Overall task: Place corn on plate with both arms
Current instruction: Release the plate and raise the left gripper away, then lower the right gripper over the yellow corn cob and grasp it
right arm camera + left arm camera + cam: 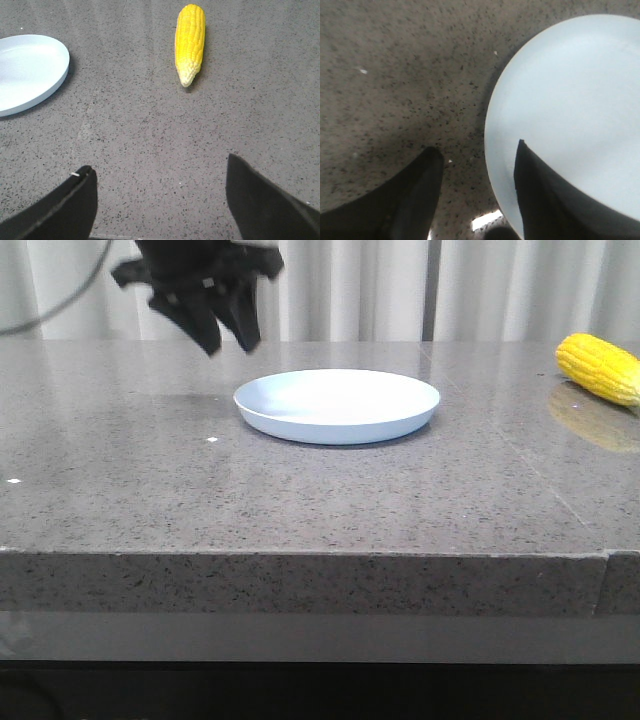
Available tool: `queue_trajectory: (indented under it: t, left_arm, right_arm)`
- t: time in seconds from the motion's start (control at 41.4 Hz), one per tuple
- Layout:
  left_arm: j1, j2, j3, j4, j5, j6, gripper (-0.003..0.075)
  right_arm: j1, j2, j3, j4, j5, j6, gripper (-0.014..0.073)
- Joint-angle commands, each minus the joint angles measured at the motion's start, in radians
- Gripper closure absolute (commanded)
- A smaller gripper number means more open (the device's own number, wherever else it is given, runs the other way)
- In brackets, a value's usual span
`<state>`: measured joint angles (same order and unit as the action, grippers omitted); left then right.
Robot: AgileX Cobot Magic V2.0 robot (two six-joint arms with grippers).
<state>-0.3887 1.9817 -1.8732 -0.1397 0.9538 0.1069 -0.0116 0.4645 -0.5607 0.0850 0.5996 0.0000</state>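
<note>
The corn (600, 367) lies cut off at the frame edge, well apart from the unmarked plate (337, 406). The left gripper (228, 338) hovers, jaws spread and empty; the right gripper (160, 200) likewise.

Plate (337, 406) mid-table (300, 510); corn (600, 367) far right, well apart; left pincer (226, 337) above plate's left-rear.

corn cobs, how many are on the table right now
1. The single corn cob lies on the table's far right, apart from the plate, which holds nothing. The front view cuts off the cob's far end; no others show in any view.
</note>
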Motion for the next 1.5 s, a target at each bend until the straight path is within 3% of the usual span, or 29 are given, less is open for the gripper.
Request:
queue_trajectory:
  t: [0.0, 0.29, 0.677, 1.064, 1.475]
  left_arm:
    - [-0.009, -0.140, -0.037, 0.002, -0.018, 0.001, 0.0381]
    - [-0.076, -0.370, 0.090, 0.006, -0.015, 0.054, 0.0385]
    - [-0.194, -0.731, 0.542, 0.008, -0.180, 0.053, 0.0385]
    - [-0.198, -1.037, 0.928, 0.008, -0.241, 0.053, 0.0386]
    - [-0.198, -1.092, 1.006, 0.011, -0.237, 0.053, 0.0385]
  right_arm:
    - [-0.006, 0.013, -0.030, -0.011, -0.070, -0.008, 0.0033]
    - [-0.006, 0.013, -0.030, -0.011, -0.070, -0.008, 0.0033]
    - [-0.006, 0.013, -0.030, -0.011, -0.070, -0.008, 0.0033]
    - [-0.006, 0.013, -0.030, -0.011, -0.071, -0.008, 0.0033]
    - [-0.006, 0.017, -0.041, -0.013, -0.076, -0.008, 0.0030]
